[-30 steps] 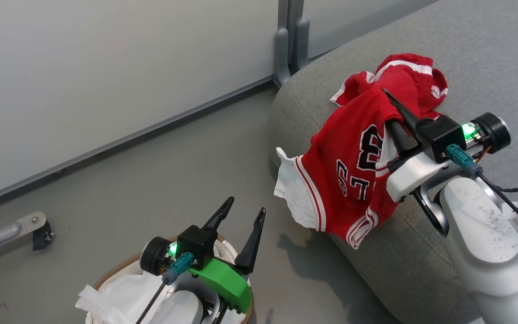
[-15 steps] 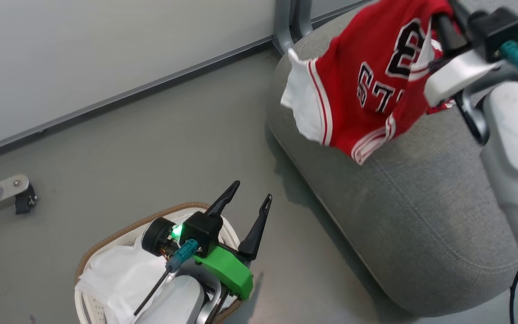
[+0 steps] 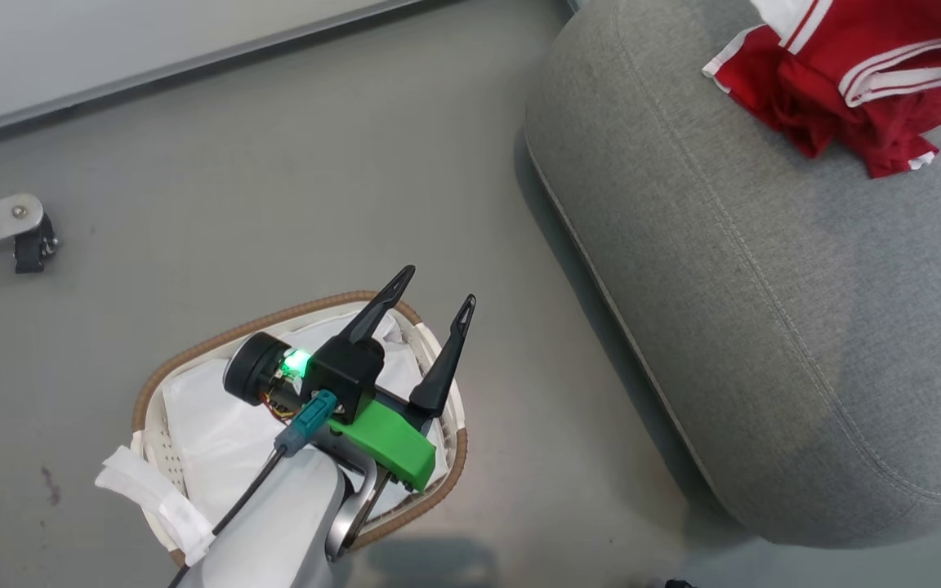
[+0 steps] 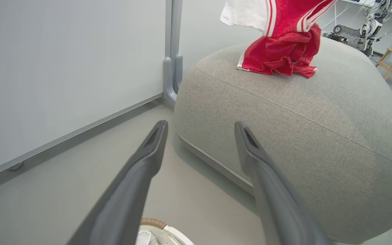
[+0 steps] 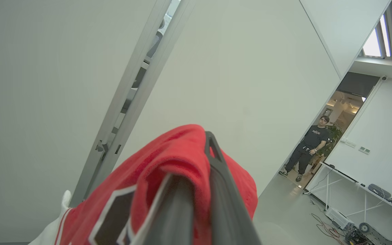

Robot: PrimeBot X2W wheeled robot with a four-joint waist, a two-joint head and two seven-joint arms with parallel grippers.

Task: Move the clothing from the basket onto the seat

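Over at the far left of the head view, one metal leg with a caster (image 3: 32, 249) sits on the grey floor (image 3: 274, 163), and the wall runs behind it. Next over is one basket (image 3: 274, 320) with a brown rim and a white liner (image 3: 209, 408) showing inside. The left tool (image 3: 438, 286) hangs over it with its fingers spread wide open. Then there's a bare strip of floor between the basket rim and the rounded edge of the one big grey seat (image 3: 764, 327), so decent room there. The clothing (image 3: 830, 122) is up on the seat's top. It looks like one red jersey: one part lying bunched on the cushion and the rest (image 5: 168, 153) hanging above it. The right tool (image 5: 202, 170) is clamped on that jersey. Part of a black, white-outlined numeral shows, but it's not readable. One person (image 5: 306, 149) stands in a doorway off to the right.
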